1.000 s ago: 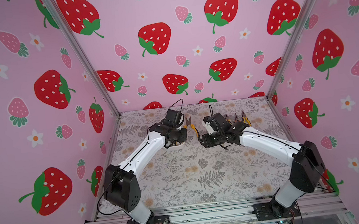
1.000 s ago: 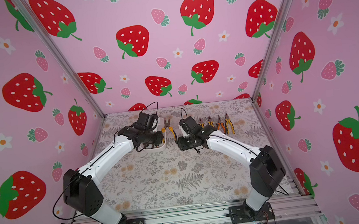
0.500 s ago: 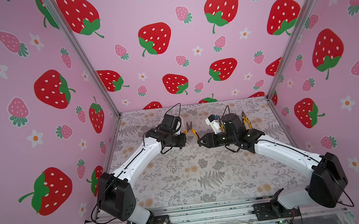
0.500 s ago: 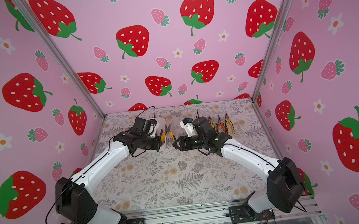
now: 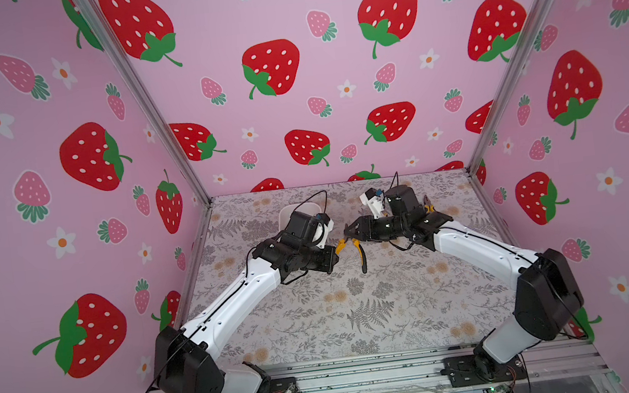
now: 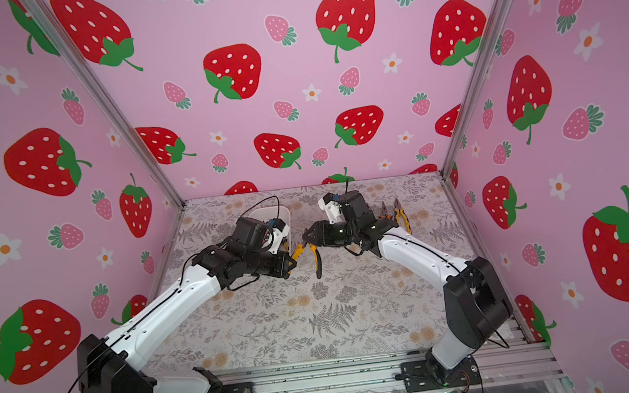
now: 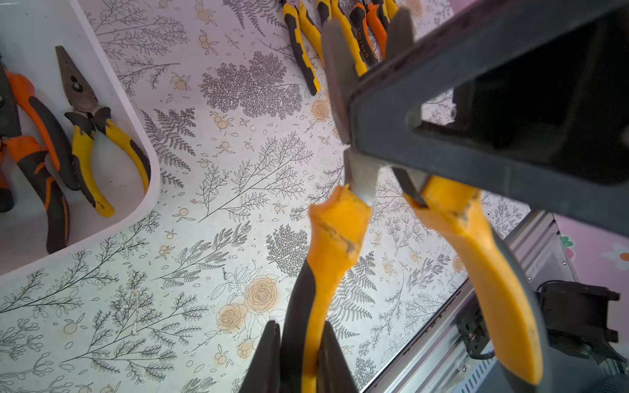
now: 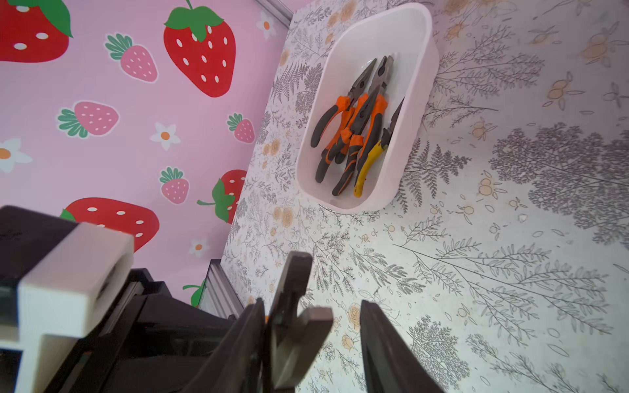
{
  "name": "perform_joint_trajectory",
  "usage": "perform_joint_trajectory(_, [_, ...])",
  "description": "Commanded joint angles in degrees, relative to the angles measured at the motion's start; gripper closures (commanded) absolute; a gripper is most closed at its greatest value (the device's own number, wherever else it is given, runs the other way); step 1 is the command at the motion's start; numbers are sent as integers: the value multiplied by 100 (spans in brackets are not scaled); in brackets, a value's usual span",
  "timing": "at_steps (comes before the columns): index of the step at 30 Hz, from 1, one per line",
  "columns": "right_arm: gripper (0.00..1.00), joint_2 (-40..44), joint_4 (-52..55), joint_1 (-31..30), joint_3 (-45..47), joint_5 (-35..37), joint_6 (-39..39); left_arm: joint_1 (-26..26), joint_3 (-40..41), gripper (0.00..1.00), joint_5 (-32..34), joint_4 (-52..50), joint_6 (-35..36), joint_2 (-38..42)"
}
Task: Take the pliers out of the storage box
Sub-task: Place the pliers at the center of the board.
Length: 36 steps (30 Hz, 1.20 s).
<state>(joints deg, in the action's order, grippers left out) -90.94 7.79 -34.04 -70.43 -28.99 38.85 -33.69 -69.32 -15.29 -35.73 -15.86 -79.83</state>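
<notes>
One pair of pliers with yellow-and-black handles (image 5: 358, 251) (image 6: 315, 258) (image 7: 337, 245) and a dark metal head hangs in the air over the middle of the table, between the two grippers, with its handles spread. The left gripper (image 5: 338, 252) (image 6: 294, 259) (image 7: 301, 340) is clamped tight on one handle. The other handle hangs free toward the near side.

The right gripper (image 5: 347, 231) (image 6: 306, 237) (image 8: 311, 313) reaches in from the right, part open, with its fingers on either side of the metal head. In the right wrist view one finger (image 8: 248, 340) lies against the metal and the other finger (image 8: 377, 340) stands clear of it.

The shallow white plastic storage box (image 5: 298, 209) (image 6: 262, 213) (image 7: 143, 211) (image 8: 425, 85) sits on the far left of the table, just behind the left wrist. Several orange-and-black pliers (image 8: 354, 136) lie piled in it, with one yellow-and-black pair (image 8: 369, 160) (image 7: 95, 136) beside them. More loose pliers (image 6: 399, 212) (image 7: 303, 51) lie side by side on the far right of the table, behind the right arm.

The grey floral table cover (image 5: 358, 313) lies under everything, and pink strawberry-print walls (image 5: 283, 7) enclose three sides.
</notes>
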Motion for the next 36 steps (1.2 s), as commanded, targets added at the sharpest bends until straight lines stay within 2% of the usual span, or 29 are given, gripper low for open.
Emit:
perform_joint_trajectory(1, [57,-86,-431,20,29,-337,411,-49,-37,100,-263,437,-27,155])
perform_joint_trajectory(4, [73,-134,-829,29,140,-578,825,-67,-47,100,-251,457,-24,122])
perform_joint_trajectory(9, [89,-205,-1599,73,433,-974,1759,-96,-39,100,-205,448,-13,43])
perform_joint_trajectory(12, [100,-158,-1631,82,480,-948,1932,-120,-30,100,-186,454,-9,20])
perform_joint_trajectory(14, [100,-64,-1498,108,457,-794,1860,-129,-46,97,-225,438,-13,-12])
perform_joint_trajectory(16, [100,32,-1456,158,452,-682,1838,-153,-56,81,-273,431,10,-15])
perform_joint_trajectory(22, [100,126,-1421,361,373,-581,1907,-207,28,64,-247,444,9,35])
perform_joint_trajectory(30, [100,114,-1421,476,286,-582,1945,-234,116,62,-248,420,13,64])
perform_joint_trajectory(36, [100,-18,-1664,521,240,-793,2267,-251,198,64,-221,452,57,-19])
